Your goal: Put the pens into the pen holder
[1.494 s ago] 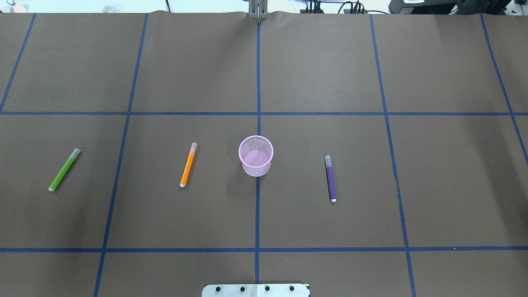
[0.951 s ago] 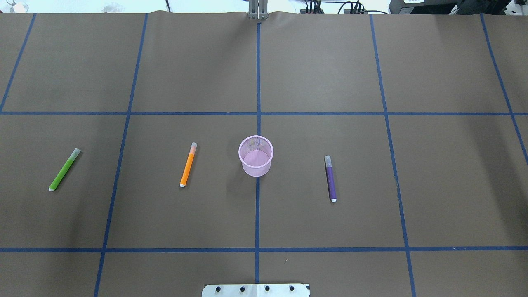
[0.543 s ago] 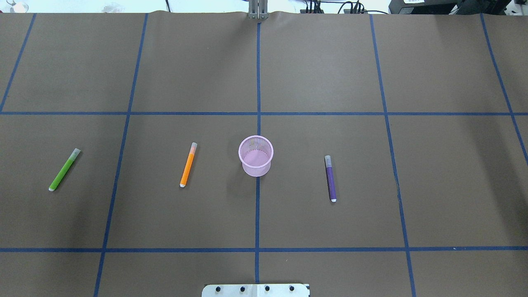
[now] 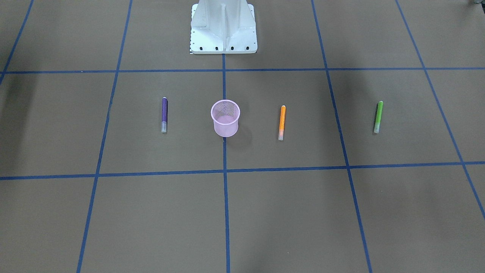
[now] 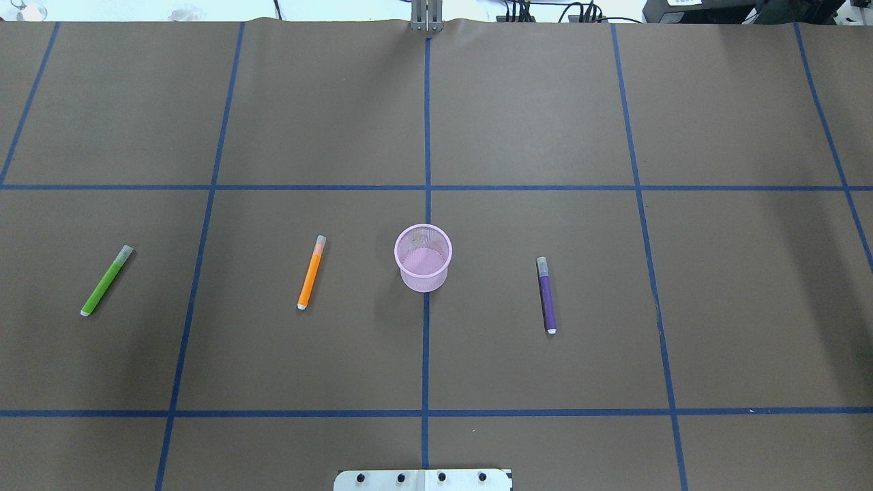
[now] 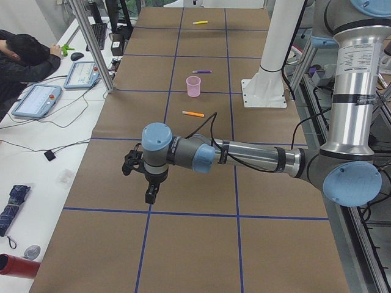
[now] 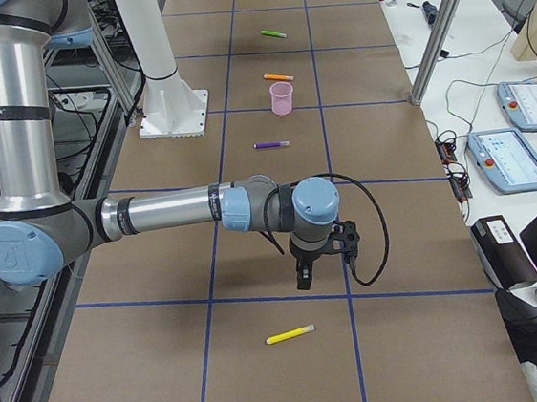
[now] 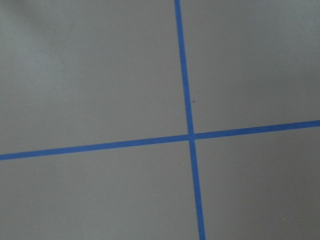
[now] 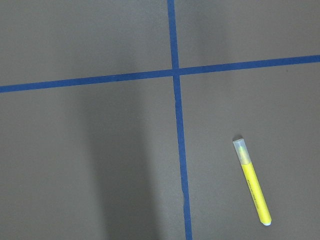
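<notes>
Brown table [image 5: 532, 116] with blue tape grid [image 5: 427, 136], seated operator [image 6: 24, 58] — head down, two teach pendants [image 6: 36, 101], folded umbrella [image 6: 13, 206]

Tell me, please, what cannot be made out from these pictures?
The left hand shows only in the exterior left view, small and side-on, so open or shut cannot be told.
The right hand shows only in the exterior right view, and the same doubt holds.
The yellow pen lies beyond the edges of the overhead and front-facing views.
The print on its barrel is too blurred to read in the right wrist view.
</notes>
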Robot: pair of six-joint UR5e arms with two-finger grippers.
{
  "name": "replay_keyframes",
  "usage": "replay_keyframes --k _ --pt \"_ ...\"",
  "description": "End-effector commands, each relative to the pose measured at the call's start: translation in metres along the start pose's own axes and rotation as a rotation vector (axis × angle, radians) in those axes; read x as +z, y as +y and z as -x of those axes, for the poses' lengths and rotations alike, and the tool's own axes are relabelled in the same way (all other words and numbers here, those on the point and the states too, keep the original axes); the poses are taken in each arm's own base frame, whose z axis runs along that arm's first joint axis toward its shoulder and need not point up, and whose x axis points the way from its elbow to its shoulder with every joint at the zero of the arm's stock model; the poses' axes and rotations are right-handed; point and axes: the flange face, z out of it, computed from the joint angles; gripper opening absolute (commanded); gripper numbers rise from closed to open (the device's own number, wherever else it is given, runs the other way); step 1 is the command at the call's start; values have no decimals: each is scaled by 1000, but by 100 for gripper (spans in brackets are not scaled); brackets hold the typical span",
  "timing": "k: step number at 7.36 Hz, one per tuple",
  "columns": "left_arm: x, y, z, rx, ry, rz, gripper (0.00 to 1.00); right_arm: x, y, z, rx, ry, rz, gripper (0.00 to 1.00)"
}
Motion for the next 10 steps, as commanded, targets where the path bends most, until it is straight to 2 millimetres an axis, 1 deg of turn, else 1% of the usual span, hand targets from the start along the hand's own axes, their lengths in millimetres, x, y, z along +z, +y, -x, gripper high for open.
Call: replay_keyframes --k 1,2,3,4,5,6,7,8,9,10 --pt "-11 -27 -52 88 76 -29 100 0 1 0 0 -3 -1 100" --pt "11 -28 -79 131 95 10 100 0 1 -1 -2 -1 0 100" --pt "29 -24 -96 108 93 42 100 0 1 0 -2 -3 0 100" --pt "47 -24 -120 91 73 45 100 0 2 0 -1 -4 0 100" --pt "64 -20 -146 85 81 43 100 -1 1 1 -4 -4 -3 100" --pt "83 -14 -172 69 95 78 99 -2 1 2 -5 -4 -4 100" --pt "98 -9 -194 109 60 82 98 -2 1 2 -5 -4 -4 100" --pt "114 -1 -215 147 41 74 98 -1 2 1 -2 -4 -3 100" --pt "134 20 -231 186 58 78 99 -1 2 1 -2 -4 -3 100" --pt "147 30 -245 145 30 57 99 -1 2 1 -1 -3 -2 100"
